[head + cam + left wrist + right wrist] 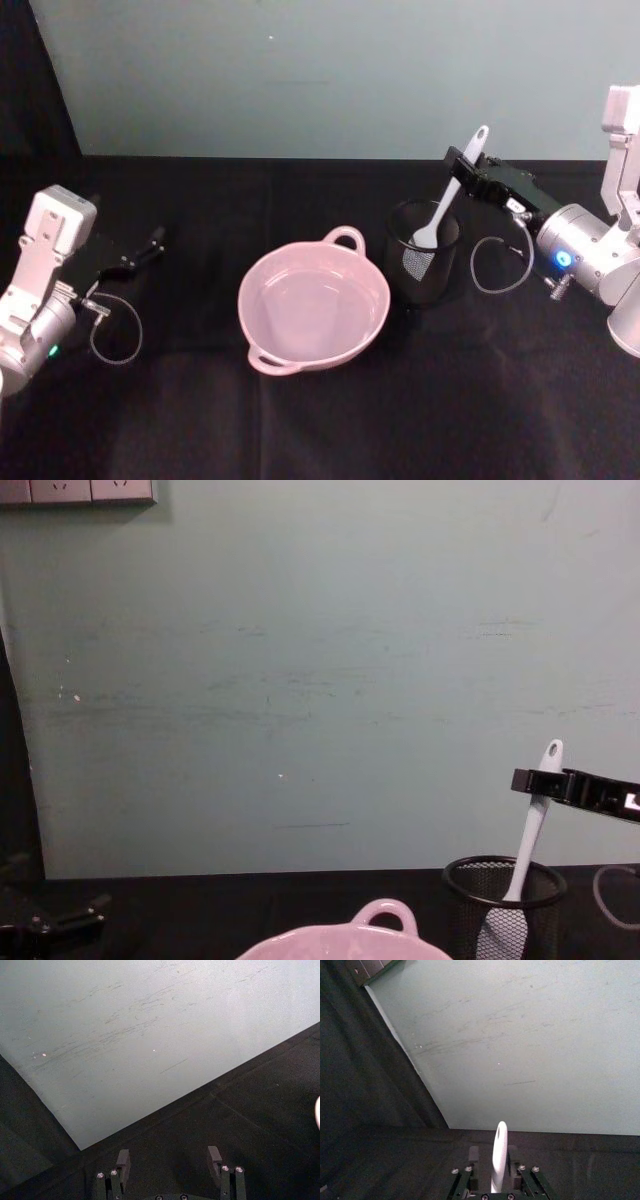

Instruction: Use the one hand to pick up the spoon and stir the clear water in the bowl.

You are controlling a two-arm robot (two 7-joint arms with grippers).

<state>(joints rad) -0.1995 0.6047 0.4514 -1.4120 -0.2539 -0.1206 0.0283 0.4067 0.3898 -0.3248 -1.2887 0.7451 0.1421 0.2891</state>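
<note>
The white spoon stands tilted with its blade inside a black wire-mesh cup. My right gripper is closing on the spoon's handle just below the holed end, as the right wrist view shows with the spoon between the jaws of the right gripper. In the chest view the spoon rises out of the cup into the gripper. The pale pink bowl with clear water sits at the table's middle, left of the cup. My left gripper rests open at far left.
A black cloth covers the table and a teal wall stands close behind it. Cable loops hang beside each wrist. The bowl's loop handle shows at the bottom of the chest view.
</note>
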